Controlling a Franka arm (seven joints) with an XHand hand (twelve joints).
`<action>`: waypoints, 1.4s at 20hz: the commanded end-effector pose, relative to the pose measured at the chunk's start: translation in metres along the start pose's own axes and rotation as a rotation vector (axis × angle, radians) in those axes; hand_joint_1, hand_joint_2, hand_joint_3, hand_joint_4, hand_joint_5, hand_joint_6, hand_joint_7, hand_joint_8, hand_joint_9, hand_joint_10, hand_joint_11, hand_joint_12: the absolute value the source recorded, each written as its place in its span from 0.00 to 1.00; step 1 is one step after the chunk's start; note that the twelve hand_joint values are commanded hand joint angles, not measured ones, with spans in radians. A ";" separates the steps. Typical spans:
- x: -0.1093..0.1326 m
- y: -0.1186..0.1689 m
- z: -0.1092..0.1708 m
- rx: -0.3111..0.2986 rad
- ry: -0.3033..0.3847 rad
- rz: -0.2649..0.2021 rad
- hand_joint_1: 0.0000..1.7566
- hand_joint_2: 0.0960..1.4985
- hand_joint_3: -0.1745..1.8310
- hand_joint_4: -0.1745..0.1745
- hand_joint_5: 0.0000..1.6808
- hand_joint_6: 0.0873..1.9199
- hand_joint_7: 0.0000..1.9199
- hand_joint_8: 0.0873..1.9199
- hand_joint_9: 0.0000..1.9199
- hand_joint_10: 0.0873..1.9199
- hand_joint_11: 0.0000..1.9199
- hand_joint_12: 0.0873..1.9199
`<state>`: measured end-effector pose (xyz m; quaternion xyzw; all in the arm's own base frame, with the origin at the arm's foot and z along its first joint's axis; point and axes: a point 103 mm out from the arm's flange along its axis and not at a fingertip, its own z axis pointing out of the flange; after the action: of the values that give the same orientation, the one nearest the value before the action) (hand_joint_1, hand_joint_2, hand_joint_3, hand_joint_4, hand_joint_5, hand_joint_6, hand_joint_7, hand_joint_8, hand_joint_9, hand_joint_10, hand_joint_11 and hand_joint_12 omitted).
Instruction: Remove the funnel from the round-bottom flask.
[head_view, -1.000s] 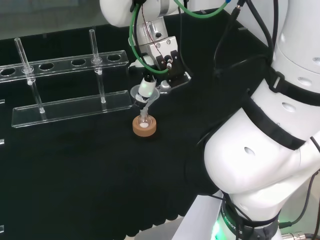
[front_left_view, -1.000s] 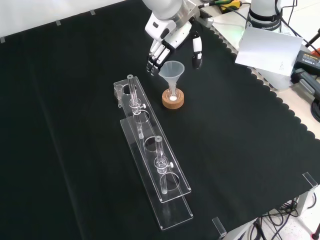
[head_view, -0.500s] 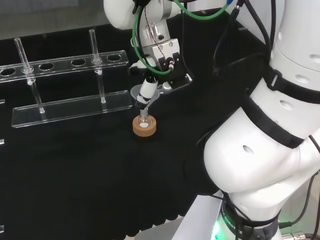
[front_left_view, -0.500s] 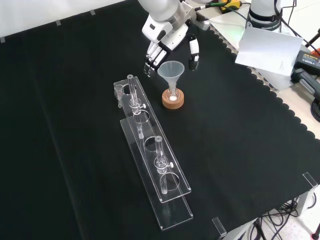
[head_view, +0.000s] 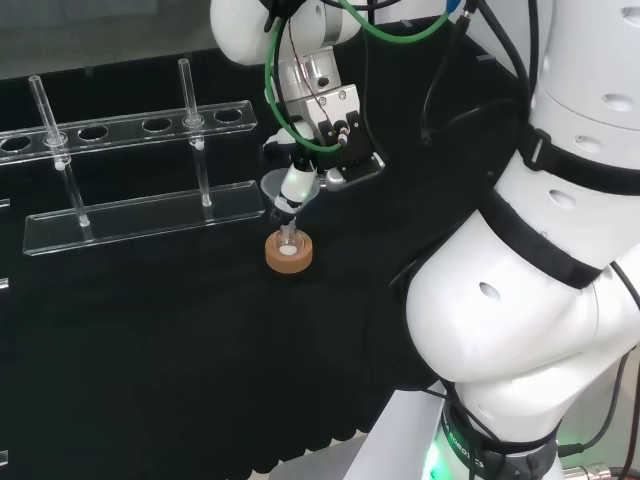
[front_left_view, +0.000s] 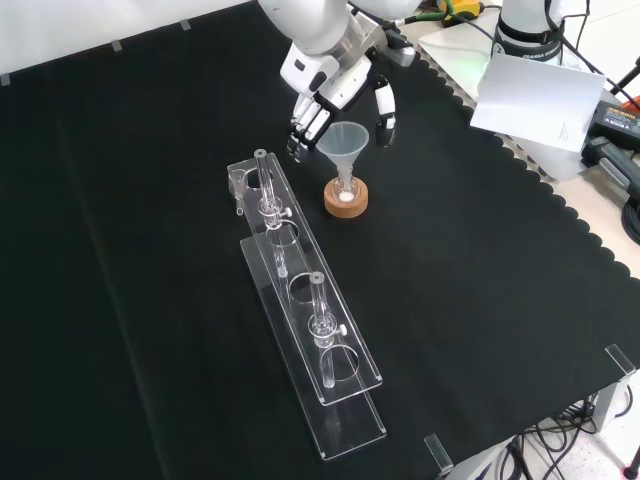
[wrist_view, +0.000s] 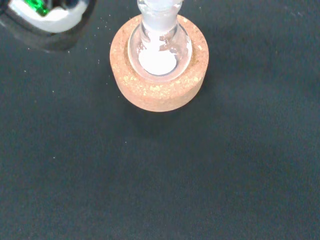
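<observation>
Hand (front_left_view: 330, 85) lower, fingers (front_left_view: 300, 128) beside funnel (front_left_view: 343, 143) in flask (wrist_view: 160, 47).

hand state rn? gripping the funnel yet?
Hand: open, fingers and thumb spread on either side of the funnel, not closed on it. Funnel sits in the round-bottom flask on the cork ring.
</observation>
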<state>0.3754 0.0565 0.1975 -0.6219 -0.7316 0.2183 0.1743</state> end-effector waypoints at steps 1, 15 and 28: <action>-0.003 0.006 0.003 0.008 0.005 -0.002 0.43 0.35 0.27 0.46 0.04 0.00 0.00 0.17 0.08 0.40 0.21 0.73; -0.006 0.010 0.010 -0.063 -0.040 0.042 0.45 0.37 0.30 0.41 0.13 0.00 0.06 0.33 0.20 0.34 0.25 0.70; -0.003 0.002 0.000 -0.172 -0.126 0.057 0.50 0.48 0.35 0.49 0.43 0.21 0.32 0.30 0.43 0.19 0.36 0.59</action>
<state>0.3817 0.0570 0.1963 -0.6387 -0.7358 0.1999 0.1037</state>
